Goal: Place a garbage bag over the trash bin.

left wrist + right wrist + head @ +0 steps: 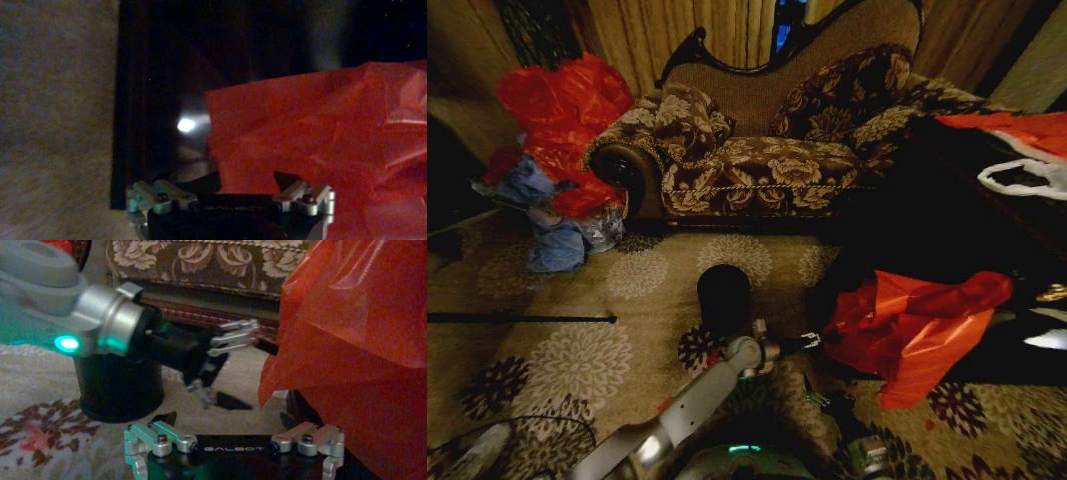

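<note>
Step in hand: fetching the bag, I'd say; nothing is on the bin yet.

Bin (723, 292) stands upright on the carpet, in front of the sofa (757, 160), mouth up, long axis vertical, rim bare.

Bag (914, 325) is to the right of the bin, well clear of it, bunched and draped off the edge of a dark table (947, 220). Its long axis runs roughly crosswise, away from the bin, with one corner hanging down toward the carpet. Can't tell where the opening is.

Left gripper (812, 342) is between bin and bag, reaching at the bag's near edge. Fingers spread, nothing between them; in the right wrist view the tips (207, 390) sit just short of the plastic.

Right gripper (233, 432) is low beside the bag, fingers also spread, empty.

Next move needs a pinch on a free edge of thin, crinkly film. It'll likely slip or bunch, so the mouth has to be found before carrying it over the rim.
</note>
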